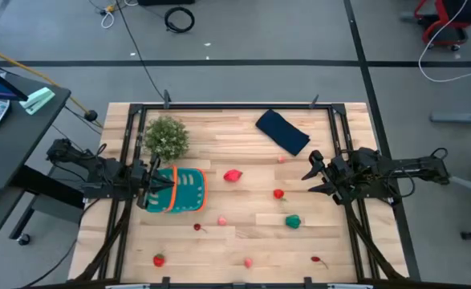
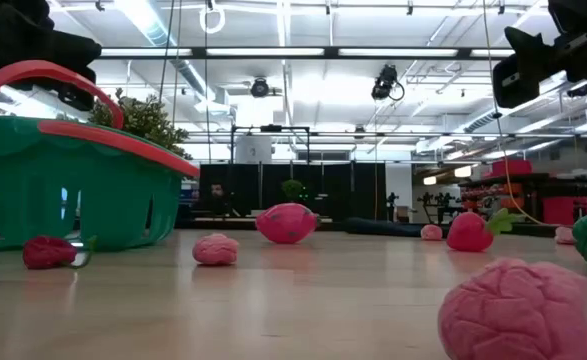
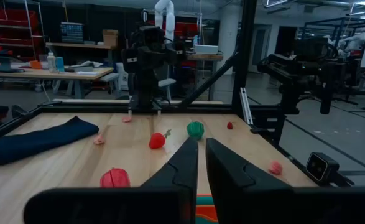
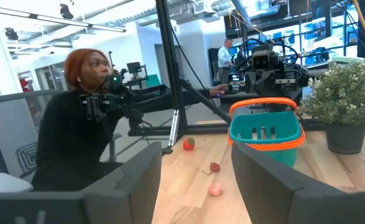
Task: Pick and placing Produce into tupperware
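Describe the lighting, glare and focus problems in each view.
Low view: bright ceiling lights wash out the background, and the pink piece nearest the lens is soft. High view: even light, with faint shadows on the table. Left wrist view: the end effector is a dark blurred mass. Right wrist view: bright windows behind, and a person slightly blurred.

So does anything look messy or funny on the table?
Yes. The toy produce, like the green one and a pink one, lies scattered over the table, none visibly inside the teal basket. The left claw sits shut at the basket's edge.
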